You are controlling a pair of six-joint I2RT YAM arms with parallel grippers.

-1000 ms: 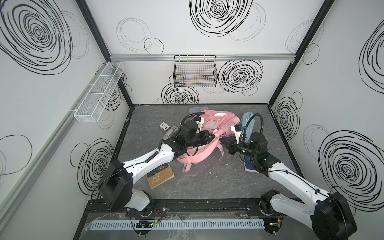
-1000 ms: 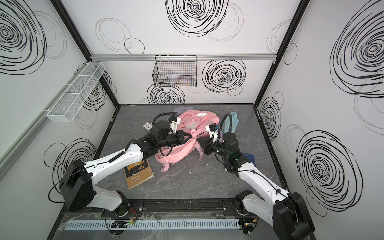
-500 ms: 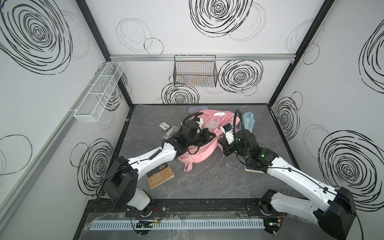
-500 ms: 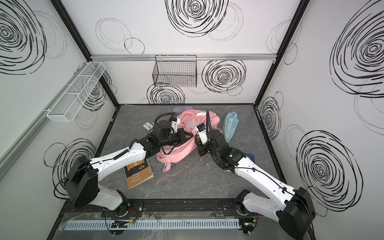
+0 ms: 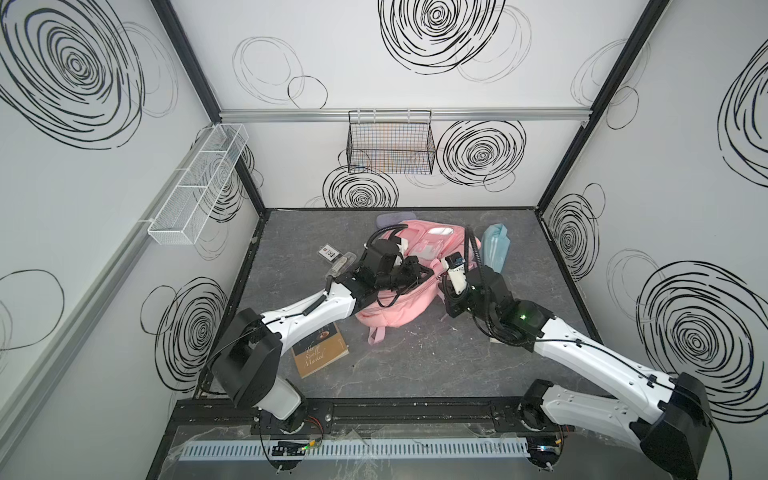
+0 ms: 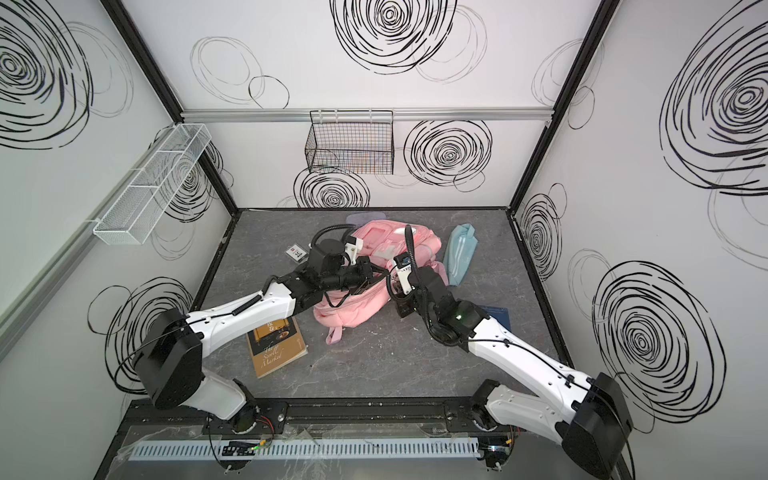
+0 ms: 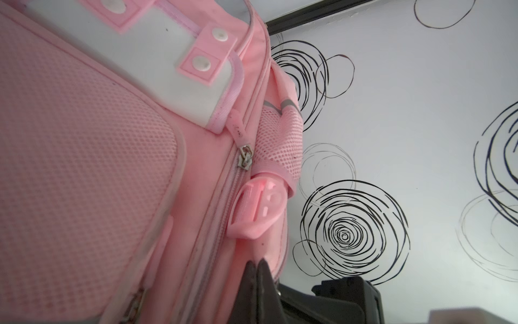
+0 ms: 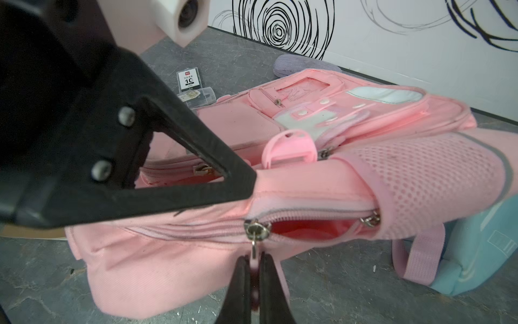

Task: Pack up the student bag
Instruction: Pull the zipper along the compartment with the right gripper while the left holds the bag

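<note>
Right wrist view has the best look: the right fingers (image 8: 241, 286) are pressed together on the pink zip pull (image 8: 254, 262) hanging off a slider (image 8: 256, 228) on the bag (image 8: 173, 266). Past that slider the zip is open and you can see red lining inside. The left fingers (image 8: 168, 200) come in from the side and are clamped shut on the fabric edge right above that zip. The left wrist view shows the same thing, fingers (image 7: 266, 283) closed on the pink fabric with no gap.

Both top views show the bag (image 5: 399, 303) lying on its back in the middle of the table (image 5: 415, 374), between the two arms. A blue pouch (image 5: 494, 245) sits just beside it on the right. A brown book (image 5: 320, 353) lies near its front left corner, partly under the left arm.
</note>
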